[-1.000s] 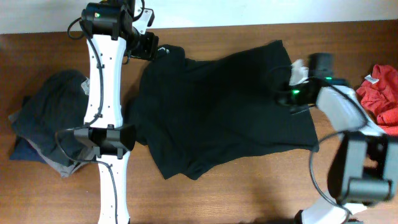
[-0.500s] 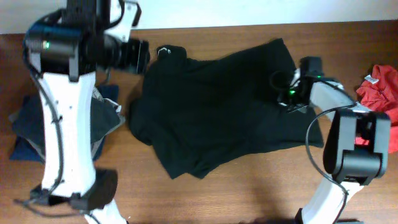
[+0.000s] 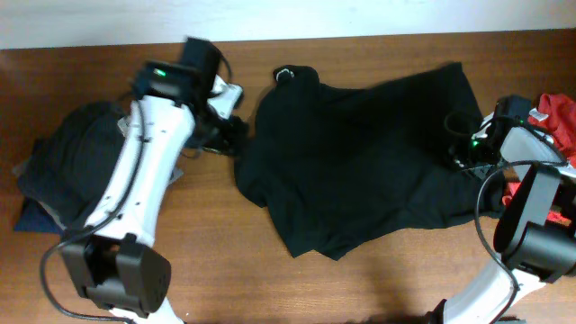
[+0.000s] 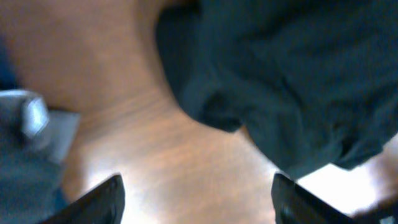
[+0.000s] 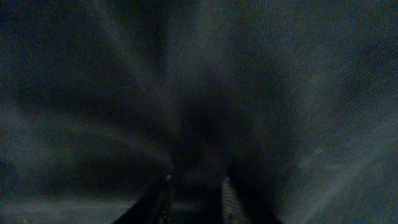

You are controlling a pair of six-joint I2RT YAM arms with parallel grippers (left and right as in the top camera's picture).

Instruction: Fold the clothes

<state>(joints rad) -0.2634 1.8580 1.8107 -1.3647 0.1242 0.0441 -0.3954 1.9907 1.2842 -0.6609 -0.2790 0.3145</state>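
**Black clothes spread mid-table, L gripper wide, R gripper buried in cloth**

Table [image 3: 387, 279]: brown wood, fills most of the overhead view.

Clothes [image 3: 360, 153]: big, plain black, lying mostly flat at centre-right. The collar end points to the far edge and the body runs diagonally toward the R side. The near-L part is bunched and wrinkled, w/ a lumpy edge. In the L wrist view the clothes fill the upper R, their rumpled edge on bare wood; that view is blurred.

Grey pile [image 3: 63, 171]: dark heap at the L edge of the table, apart from the clothes, partly under the L arm [image 3: 144, 180].

R arm [image 3: 531, 198]: reaches in from the R side, wrist at the R edge of the clothes.

Red cloth [image 3: 558, 117]: at the far R edge, beside the R arm.

L gripper [image 4: 198, 190]: fingers spread wide, nothing btwn them, over bare wood just L of the clothes.

R gripper [image 5: 196, 186]: fingers close together, w/ dark fabric filling the whole wrist view. Can't tell if it pinches the cloth or only presses into it.

Tag [image 3: 284, 74]: small, white, at the collar.
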